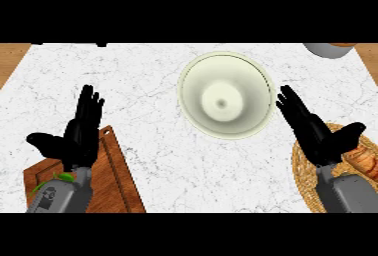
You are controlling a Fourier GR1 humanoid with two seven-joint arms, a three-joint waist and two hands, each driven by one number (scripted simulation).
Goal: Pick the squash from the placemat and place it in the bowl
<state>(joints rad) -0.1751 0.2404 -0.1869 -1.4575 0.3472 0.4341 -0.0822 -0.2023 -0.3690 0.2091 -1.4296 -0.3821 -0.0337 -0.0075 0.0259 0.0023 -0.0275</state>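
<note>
At counter's right edge, squash (363,161) noted on woven placemat (306,165), partly hidden behind right hand (319,135); fingers straight, nothing held; left hand (80,131) likewise open over cutting board (118,172); bowl (225,95) unfilled; approach from above advised, fingers curled fully round squash before lift.

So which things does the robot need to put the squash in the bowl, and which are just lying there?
For the job:
squash, partly hidden by the right arm
woven placemat
bowl
right hand, open beside the squash

Just lying about:
wooden board
green thing on it
grey container
left hand, open, resting
</note>
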